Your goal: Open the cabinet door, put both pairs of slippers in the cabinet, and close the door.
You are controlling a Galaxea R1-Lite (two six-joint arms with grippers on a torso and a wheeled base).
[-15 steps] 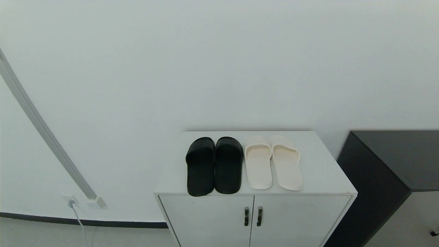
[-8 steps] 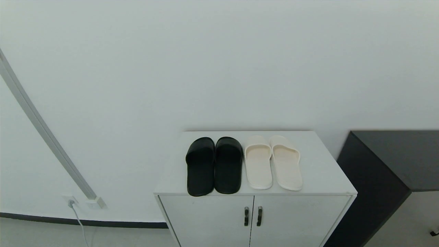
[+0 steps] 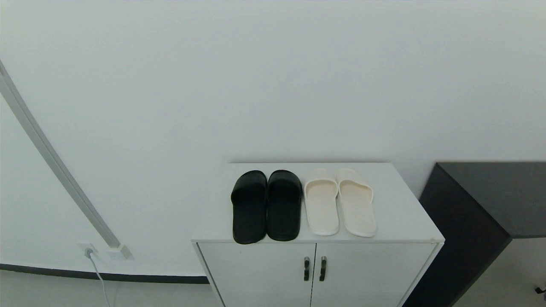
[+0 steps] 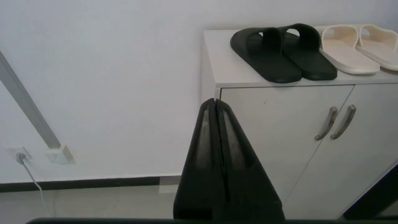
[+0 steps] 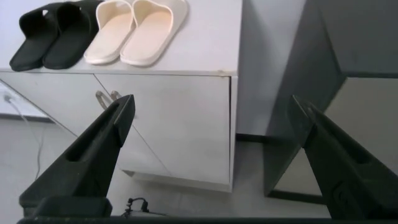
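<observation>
1. A wall socket (image 3: 87,250) with a cable plugged in sits low on the wall, well apart from the left gripper (image 4: 216,102).
2. The left gripper's jaws are clenched together on nothing. The white cabinet (image 3: 401,215) stands ahead of them, not touched.
3. The black slippers (image 3: 266,205) lie side by side on the cabinet top, the pair nearer the left gripper's jaws.
4. The white slippers (image 3: 340,201) lie just beside them, nearer the right gripper (image 5: 211,99).
5. Both doors are closed, and the two handles (image 3: 314,268) meet at the middle, clear of either set of jaws.
6. The right gripper's jaws are spread wide and hold nothing. The cabinet's right door shows beyond the gap.
7. A dark cabinet (image 3: 469,221) stands beyond the right gripper's outer finger.
</observation>
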